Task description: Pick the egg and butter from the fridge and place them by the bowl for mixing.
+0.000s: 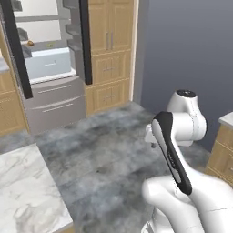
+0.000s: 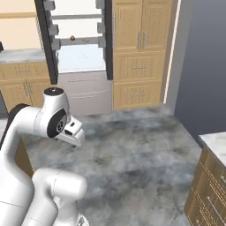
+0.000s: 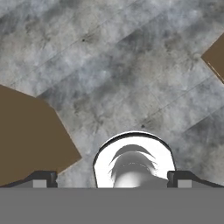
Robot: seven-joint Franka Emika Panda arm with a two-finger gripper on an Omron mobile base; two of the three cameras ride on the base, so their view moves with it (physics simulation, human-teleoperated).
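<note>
The fridge (image 1: 50, 63) (image 2: 84, 59) stands open across the floor, its black-edged doors swung wide. On a shelf lies an orange-brown lump (image 1: 30, 43) (image 2: 73, 39), and beside it a tiny yellowish speck (image 1: 50, 45) that may be the butter. The egg is too small to make out, and the bowl is out of view. My gripper (image 3: 113, 180) is folded close to the base, far from the fridge. It points down at the grey floor, open, with its fingertips (image 3: 43, 179) wide apart and nothing between them.
Tall wooden cabinets (image 1: 109, 50) (image 2: 141, 53) stand right of the fridge. A marble counter (image 1: 22, 191) is at the near left, another counter (image 2: 216, 141) at the right. Open stone floor (image 1: 104, 141) lies between me and the fridge.
</note>
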